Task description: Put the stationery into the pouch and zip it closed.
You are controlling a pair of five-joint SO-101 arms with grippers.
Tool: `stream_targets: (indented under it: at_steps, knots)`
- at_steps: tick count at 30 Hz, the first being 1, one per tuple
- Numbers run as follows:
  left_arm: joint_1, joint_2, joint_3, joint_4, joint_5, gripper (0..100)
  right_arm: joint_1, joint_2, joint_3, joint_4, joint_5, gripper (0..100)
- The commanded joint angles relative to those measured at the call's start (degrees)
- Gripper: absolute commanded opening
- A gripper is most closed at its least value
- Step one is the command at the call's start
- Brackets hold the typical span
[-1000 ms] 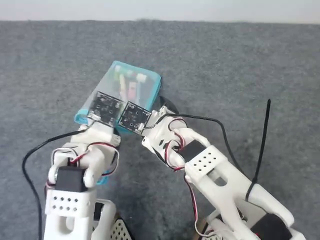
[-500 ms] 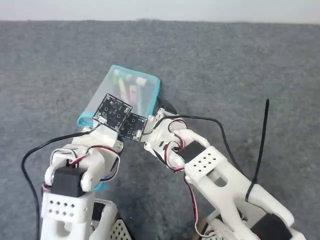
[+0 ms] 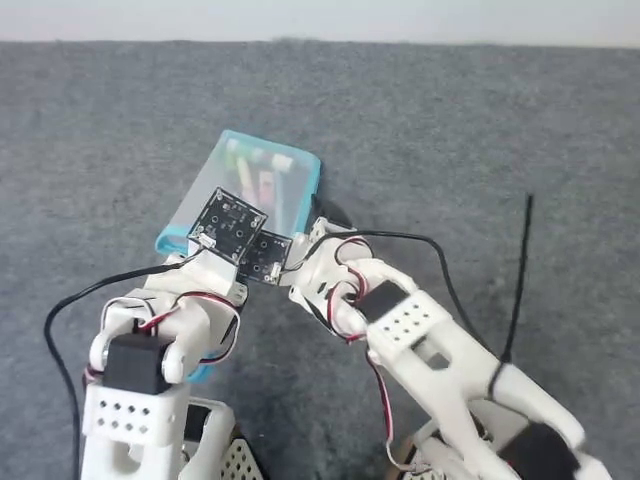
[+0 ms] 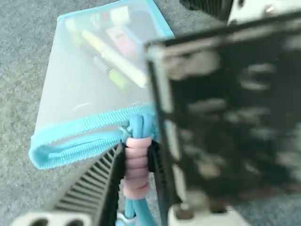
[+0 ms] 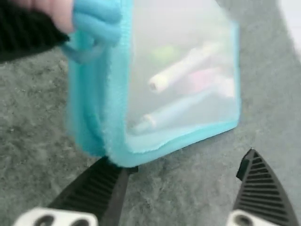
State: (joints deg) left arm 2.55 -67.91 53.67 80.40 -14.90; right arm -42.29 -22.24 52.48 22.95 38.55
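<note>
The gripper [image 4: 136, 153] pinches the pink pull [image 4: 137, 172] at the pouch's [image 4: 80, 99] teal zip edge; pens [image 4: 113, 54] lie inside; grey carpet [image 4: 19, 61] lies beneath.

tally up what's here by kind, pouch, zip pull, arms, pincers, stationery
pouch: 1
zip pull: 1
arms: 2, left arm and right arm
pincers: 2, left pincer shut on the zip pull, right pincer open
stationery in the pouch: several, too blurred to count
total: 6, stationery aside
</note>
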Motion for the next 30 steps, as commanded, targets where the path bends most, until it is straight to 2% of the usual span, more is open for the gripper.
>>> stream_targets:
  at_steps: [1, 8, 13, 18, 24, 30]
  knots:
    - [0.5, -0.7, -4.1, 0.0, -0.8, 1, -0.8, 5.2, -4.9, 0.0, -0.4, 33.9]
    - [0.4, -0.6, -4.0, -0.1, -0.8, 1, -0.9, 4.0, -5.5, 0.7, -0.8, 33.9]
    - [0.3, -0.6, -4.0, -0.1, -0.8, 1, -0.5, -4.3, 1.5, 0.2, -0.9, 33.9]
    - [0.1, -0.6, -4.0, -0.3, -0.8, 1, -0.5, -13.1, 7.6, 0.2, -6.9, 33.9]
    - [0.6, -0.4, -4.6, -0.3, -0.7, 1, -0.7, -26.3, 13.2, 1.1, -7.7, 33.9]
    - [7.2, -0.4, -8.7, 4.1, -0.7, 1, -1.9, -36.3, 14.9, 6.1, -5.2, 33.9]
